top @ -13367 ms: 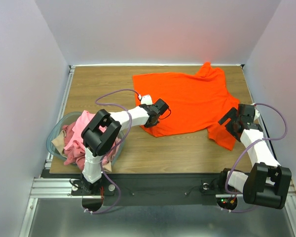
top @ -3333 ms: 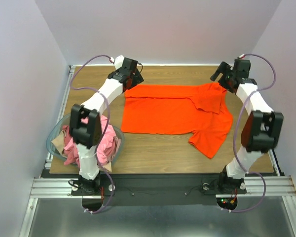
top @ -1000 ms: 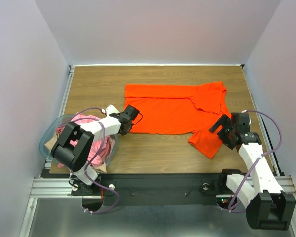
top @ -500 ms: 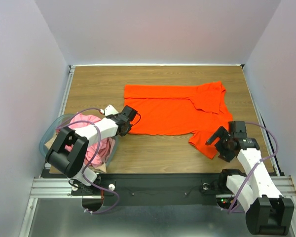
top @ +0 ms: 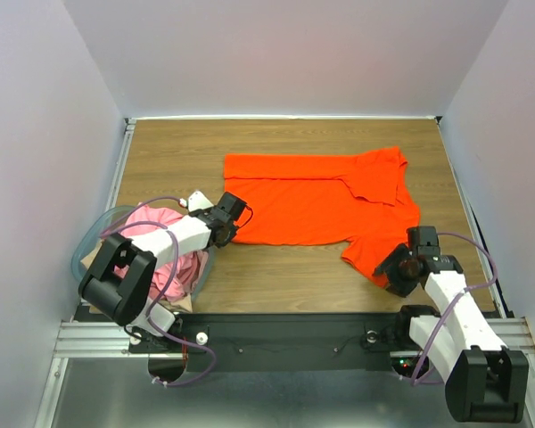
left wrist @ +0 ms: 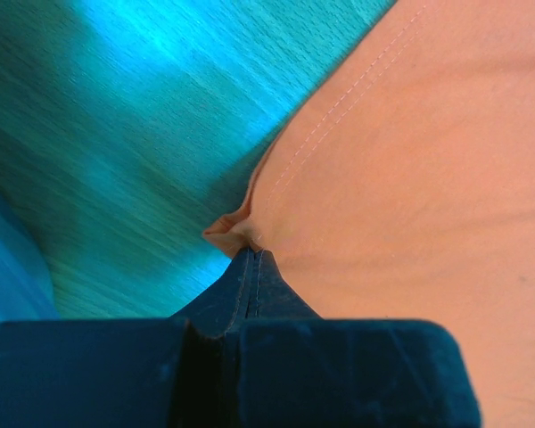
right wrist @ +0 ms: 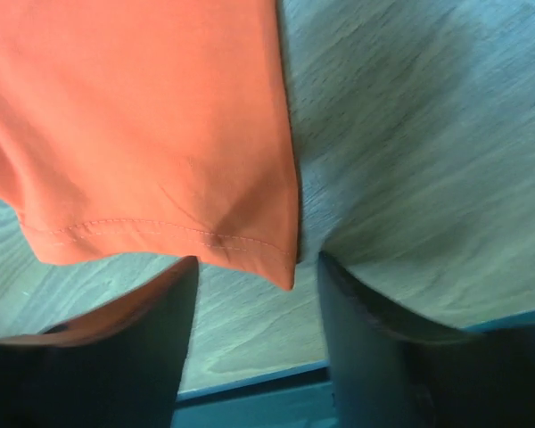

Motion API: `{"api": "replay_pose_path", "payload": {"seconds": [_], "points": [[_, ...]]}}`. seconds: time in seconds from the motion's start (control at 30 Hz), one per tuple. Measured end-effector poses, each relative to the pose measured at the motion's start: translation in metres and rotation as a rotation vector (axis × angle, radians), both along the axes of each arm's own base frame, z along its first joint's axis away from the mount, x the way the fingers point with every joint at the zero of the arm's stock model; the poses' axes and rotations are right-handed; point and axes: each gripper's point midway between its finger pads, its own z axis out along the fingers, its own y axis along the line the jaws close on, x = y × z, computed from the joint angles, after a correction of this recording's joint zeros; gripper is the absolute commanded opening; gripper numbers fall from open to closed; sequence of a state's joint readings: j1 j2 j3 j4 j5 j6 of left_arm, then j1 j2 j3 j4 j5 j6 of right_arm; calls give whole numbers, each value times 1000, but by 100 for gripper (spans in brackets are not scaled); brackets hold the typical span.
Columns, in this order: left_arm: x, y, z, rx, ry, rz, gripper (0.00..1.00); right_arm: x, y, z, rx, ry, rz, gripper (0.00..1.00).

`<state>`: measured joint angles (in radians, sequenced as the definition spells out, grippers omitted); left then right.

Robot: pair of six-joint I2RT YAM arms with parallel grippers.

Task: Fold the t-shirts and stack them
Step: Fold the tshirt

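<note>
Pinching claw, left: the left claw [left wrist: 252,257] is fully closed, its two black fingers [left wrist: 281,299] pressed flat together, with the near-left hem corner of the bright orange-red cotton t-shirt [left wrist: 410,178] bunched between their tips.
Left claw place: low over the brown wooden desk [top: 178,152], at the left end of the shirt's near edge, just right of the clear bluish plastic basket [top: 78,259].
Right claw: the right claw [right wrist: 259,266] is about half open and closing, one dark finger to each side. The pointed corner of a stitched sleeve hem lies in the gap between the fingertips. Whether either finger touches the cloth cannot be told; nothing is held.
Right claw place: at the near right of the desk, at the near tip of the sleeve.
Shirt, position: spread flat across the middle and right of the desk, well clear of the far edge.
Shirt, look: the body forms a broad band running left to right with few wrinkles. A flap of cloth is folded over it at the far right. One sleeve reaches out toward the near right. A double row of stitching runs along the hem in both wrist views.
Other shirt: a crumpled pink t-shirt [top: 156,242] lies heaped in the basket at the near left, partly under the left arm.
</note>
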<state>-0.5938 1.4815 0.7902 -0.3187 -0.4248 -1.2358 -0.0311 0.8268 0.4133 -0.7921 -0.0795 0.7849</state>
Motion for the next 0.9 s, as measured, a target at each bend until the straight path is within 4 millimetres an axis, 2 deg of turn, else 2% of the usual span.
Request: {"api": "replay_pose_path", "payload": {"seconds": [0.1, 0.27, 0.33, 0.37, 0.4, 0.73, 0.9], "points": [[-2, 1, -1, -1, -1, -1, 0, 4, 1, -3, 9, -16, -3, 52], [-2, 1, -2, -3, 1, -3, 0, 15, 2, -5, 18, -48, -11, 27], [-3, 1, -2, -2, 2, -3, 0, 17, 2, -5, 15, -54, -16, 22], [-3, 1, -2, -2, 2, -3, 0, 18, 1, -6, 12, -58, -19, 14], [-4, 2, -2, -3, 1, -4, 0, 18, 0, -6, 10, -60, -22, 1], [-3, 1, 5, -11, -19, -20, 0, 23, -6, 0, -19, -105, -57, 0], [-3, -1, 8, -11, -23, -38, 0, 38, -10, 18, -36, -160, -68, 0]]}}
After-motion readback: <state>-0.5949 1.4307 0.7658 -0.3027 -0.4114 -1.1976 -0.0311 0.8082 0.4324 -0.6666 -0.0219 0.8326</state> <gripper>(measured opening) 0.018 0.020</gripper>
